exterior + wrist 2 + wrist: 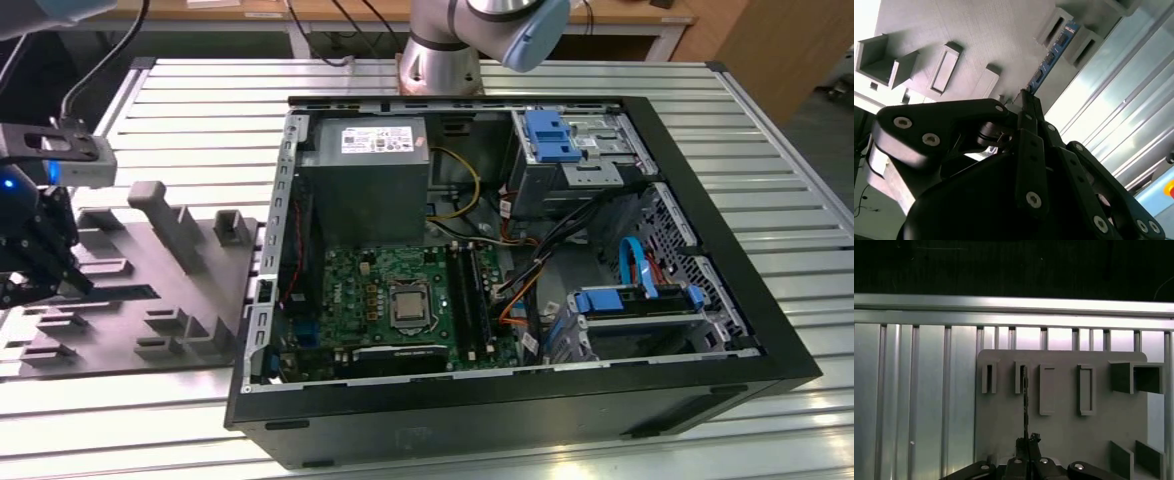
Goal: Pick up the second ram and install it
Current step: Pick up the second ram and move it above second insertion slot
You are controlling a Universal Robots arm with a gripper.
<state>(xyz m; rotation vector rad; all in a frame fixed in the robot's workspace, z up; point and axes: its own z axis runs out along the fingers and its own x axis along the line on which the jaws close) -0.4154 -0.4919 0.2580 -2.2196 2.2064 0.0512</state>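
Because the black gripper (1026,98) pinches the thin blue-green ram stick (1051,56) at the exterior view's left, a straight lift seems safest.

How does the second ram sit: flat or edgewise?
On edge: in the first wrist view the second ram is a thin line over the holder.

Ram (1054,50) in gripper, beside case (534,420).

Even overhead light fills the exterior view: the ribbed aluminium counter (774,130) shines pale, the open black computer case (534,425) is shadowed inside. In the second wrist view the black gripper (1026,102) looms dark against glaring slats; the blue-green second ram (1055,50) catches light.
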